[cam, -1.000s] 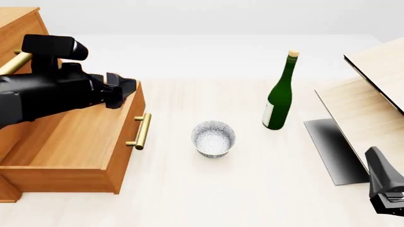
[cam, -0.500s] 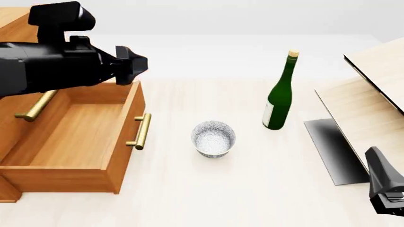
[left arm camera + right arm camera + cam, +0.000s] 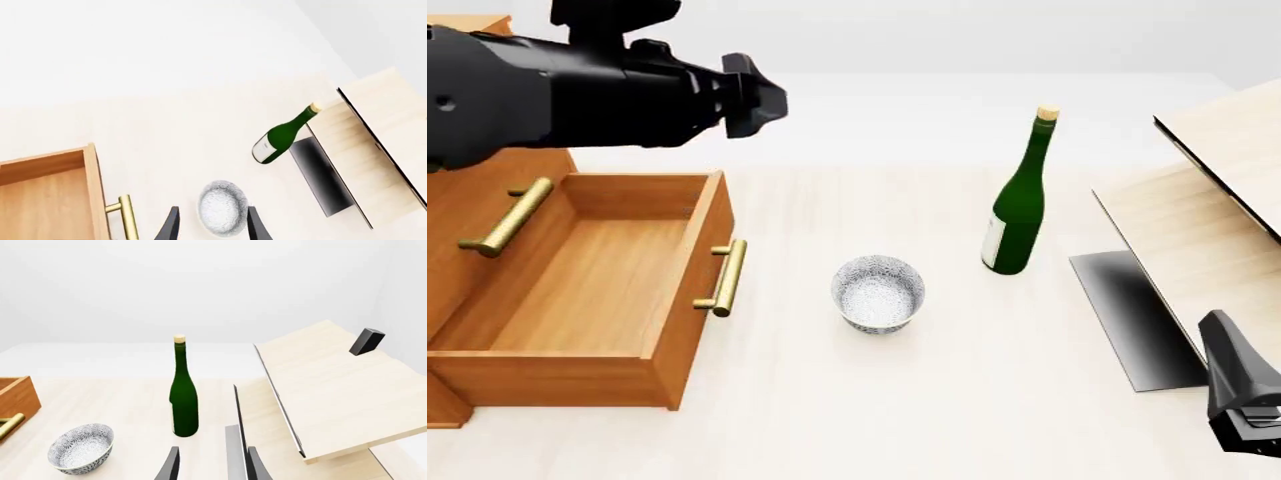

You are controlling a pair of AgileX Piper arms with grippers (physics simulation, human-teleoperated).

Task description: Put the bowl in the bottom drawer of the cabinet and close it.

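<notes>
The white speckled bowl [image 3: 878, 292] stands upright on the table, right of the open bottom drawer [image 3: 587, 280], whose brass handle [image 3: 723, 278] faces it. The cabinet [image 3: 467, 200] fills the far left. My left gripper [image 3: 771, 100] hovers high above the drawer's back right corner, behind and left of the bowl. In the left wrist view its fingers [image 3: 170, 226] stand apart and empty, with the bowl [image 3: 223, 215] far below them. My right gripper [image 3: 1241, 395] sits low at the front right, open [image 3: 212, 467] and empty; from there the bowl [image 3: 80, 448] lies off to the side.
A tall green bottle [image 3: 1014, 210] stands right of and behind the bowl. Pale wooden boards [image 3: 1214, 200] lean at the right over a dark slab [image 3: 1128, 310]. A small black block [image 3: 367, 340] rests on the upper board.
My left arm has risen from the drawer and swung right, uncovering the drawer's inside and the handle above it. Bowl, bottle and right arm have not moved.
</notes>
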